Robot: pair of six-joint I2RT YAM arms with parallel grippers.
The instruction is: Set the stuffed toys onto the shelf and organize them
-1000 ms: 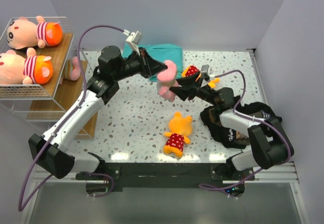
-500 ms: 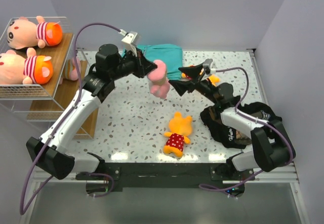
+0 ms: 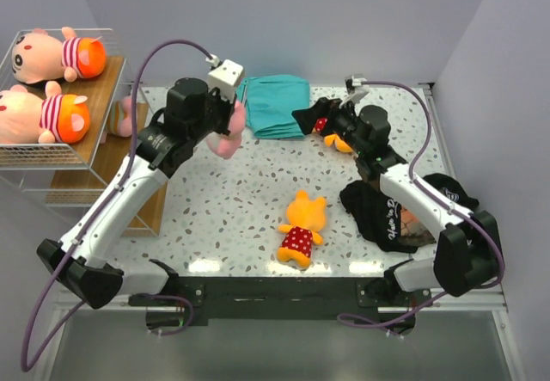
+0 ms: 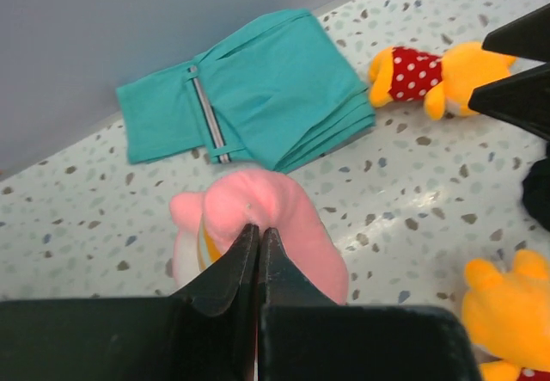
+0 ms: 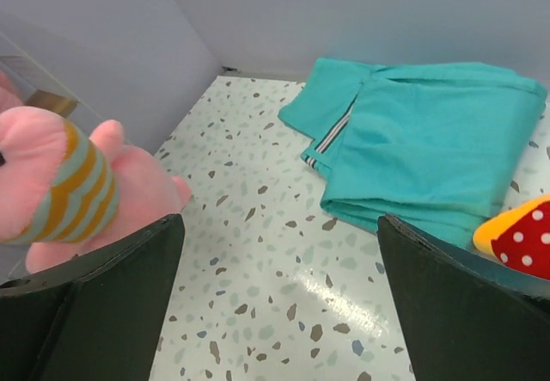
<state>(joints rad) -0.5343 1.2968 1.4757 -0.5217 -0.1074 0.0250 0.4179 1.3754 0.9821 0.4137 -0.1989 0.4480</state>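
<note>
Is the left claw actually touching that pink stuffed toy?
Touching. The left wrist view shows the left gripper shut on the pink plush toy, its black tips pressed into the fabric.

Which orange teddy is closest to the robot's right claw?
The orange toy at the back, right beside the open right claw, by the teal cloth. The other orange toy lies alone near the table's front edge.
</note>
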